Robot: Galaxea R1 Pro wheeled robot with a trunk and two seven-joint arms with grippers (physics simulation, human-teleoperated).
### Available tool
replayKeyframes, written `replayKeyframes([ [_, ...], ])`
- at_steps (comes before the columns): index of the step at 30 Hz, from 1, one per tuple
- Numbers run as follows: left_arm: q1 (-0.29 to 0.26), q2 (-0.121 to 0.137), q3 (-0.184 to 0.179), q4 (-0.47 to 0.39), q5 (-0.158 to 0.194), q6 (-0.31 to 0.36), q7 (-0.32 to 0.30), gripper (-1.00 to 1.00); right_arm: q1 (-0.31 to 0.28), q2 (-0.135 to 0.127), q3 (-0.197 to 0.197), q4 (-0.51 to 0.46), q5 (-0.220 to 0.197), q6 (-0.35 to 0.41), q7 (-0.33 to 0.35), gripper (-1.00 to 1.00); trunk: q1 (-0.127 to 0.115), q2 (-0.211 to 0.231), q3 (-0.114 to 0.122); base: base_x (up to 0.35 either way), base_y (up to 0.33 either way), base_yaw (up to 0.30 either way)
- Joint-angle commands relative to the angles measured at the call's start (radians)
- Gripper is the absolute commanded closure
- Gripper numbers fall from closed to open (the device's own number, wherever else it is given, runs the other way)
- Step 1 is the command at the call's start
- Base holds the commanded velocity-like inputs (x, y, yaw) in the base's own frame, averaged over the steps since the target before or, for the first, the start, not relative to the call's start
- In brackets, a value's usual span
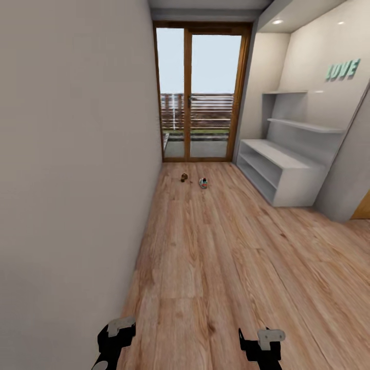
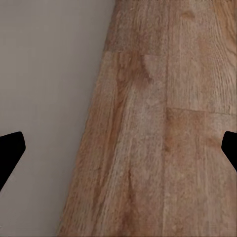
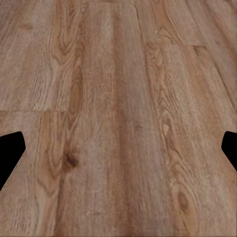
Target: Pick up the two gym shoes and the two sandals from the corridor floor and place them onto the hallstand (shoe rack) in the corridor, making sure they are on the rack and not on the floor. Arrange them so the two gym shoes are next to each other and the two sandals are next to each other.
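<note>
- Hanging low over the floor (image 1: 216, 267), the left end effector (image 1: 117, 334) and the right end effector (image 1: 262, 343) sit side by side, well apart from each other.
- In the left wrist view, the left end effector (image 2: 118, 153) has its fingers (image 2: 11, 150) spread wide apart, nothing between them; below lie wood planks and the foot of a grey wall (image 2: 44, 98).
- In the right wrist view, the right end effector (image 3: 118, 153) also has its fingers (image 3: 11, 153) wide apart and bare, with knotted planks beneath.
- Far ahead of both end effectors, a small brown thing, likely a sandal (image 1: 184, 178), lies on the floor; too small to tell more.
- Just beside it, toward the right end effector's side, lies a gym shoe (image 1: 203, 182), pale with red and green marks.
- Both lie near the glass door (image 1: 200, 92) at the corridor's end.
- The hallstand (image 1: 280, 177) stands ahead and beyond the right end effector's side, against the wall, well apart from the two shoes.
- Its two open shelf levels look bare, as do the two floating shelves (image 1: 306, 125) on its back panel.
- Teal letters (image 1: 341, 69) hang on the wall above it.
</note>
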Motion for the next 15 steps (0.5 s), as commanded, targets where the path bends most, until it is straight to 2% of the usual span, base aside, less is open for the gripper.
replayKeyframes([
  [1,-0.001,-0.001,0.005,0.001,-0.001,-0.003,-0.001,-1.0,0.0,0.0,-0.001,0.0,0.008,-0.002,-0.006,-1.0,0.0,0.0,-0.001,0.211,0.184,-0.025],
  [12,0.0,0.0,0.005,0.001,-0.001,-0.004,-0.001,-1.0,0.0,0.0,0.0,0.0,0.008,-0.002,-0.006,-1.0,0.0,0.0,-0.001,0.064,0.043,-0.004],
  [15,0.0,-0.001,0.005,0.001,-0.001,-0.004,-0.001,-1.0,0.0,0.0,0.0,0.0,0.008,-0.002,-0.006,-1.0,0.0,0.0,-0.001,0.176,0.002,0.0],
])
